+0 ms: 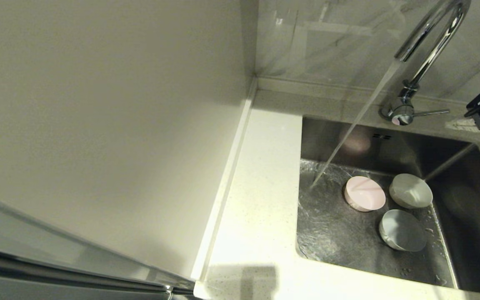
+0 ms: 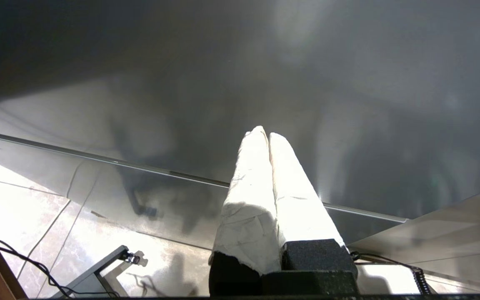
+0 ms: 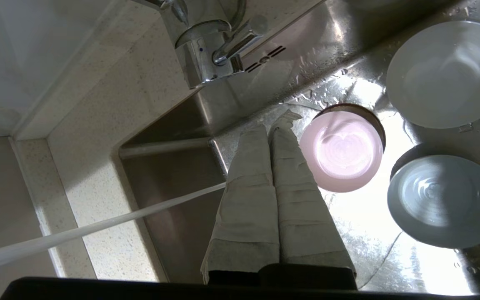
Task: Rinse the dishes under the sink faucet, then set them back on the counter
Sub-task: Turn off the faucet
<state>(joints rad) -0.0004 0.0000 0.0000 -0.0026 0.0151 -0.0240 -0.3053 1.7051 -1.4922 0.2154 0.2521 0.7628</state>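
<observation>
- Already three dishes sit in the sink (image 1: 452,158): the pink bowl (image 1: 365,193) nearest the water, a white bowl (image 1: 411,191) just beside it, and a bluish bowl (image 1: 402,230) in front of both.
- Water (image 1: 356,125) runs from the faucet (image 1: 425,46) and lands on the basin floor just beside the pink bowl, not on it.
- Hovering above the basin, the right gripper (image 3: 274,125) is clenched and empty, its tips near the faucet handle.
- Parked low and away from the sink, the left gripper (image 2: 263,133) is clenched on nothing.
- Judging by this, rinsing is starting; next the right gripper must spread, grasp a bowl's rim and carry it under the stream.
- Nothing yet sits on the desk (image 1: 261,187).
</observation>
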